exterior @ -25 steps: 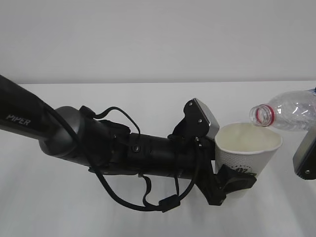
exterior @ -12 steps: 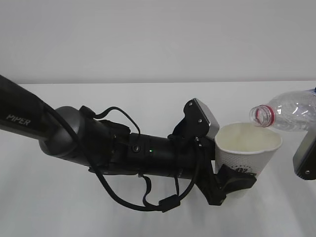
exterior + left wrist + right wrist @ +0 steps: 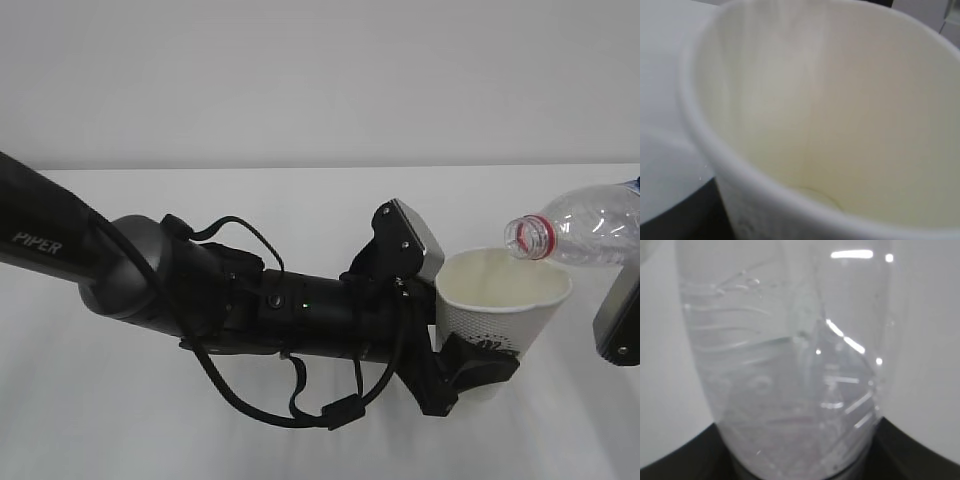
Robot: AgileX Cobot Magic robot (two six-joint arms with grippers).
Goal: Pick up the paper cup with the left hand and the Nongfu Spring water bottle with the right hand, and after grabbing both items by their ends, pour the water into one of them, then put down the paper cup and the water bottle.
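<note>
The white paper cup (image 3: 505, 300) stands upright above the table, with my left gripper (image 3: 470, 335) shut on its lower wall. One black finger (image 3: 480, 365) wraps the near side. In the left wrist view the cup (image 3: 840, 115) fills the frame, its pale inside showing a faint ring at the bottom. The clear Nongfu Spring water bottle (image 3: 590, 225) lies almost level, its red-ringed open mouth just over the cup's right rim. My right gripper (image 3: 620, 315) shows only in part at the right edge. Its dark fingers (image 3: 915, 455) clasp the bottle (image 3: 790, 365). No stream of water shows.
The thick black left arm marked PIPER (image 3: 120, 270), with loose cables (image 3: 300, 400), stretches across the white table (image 3: 200, 440) from the left. A plain white wall rises behind the table's far edge (image 3: 250, 167).
</note>
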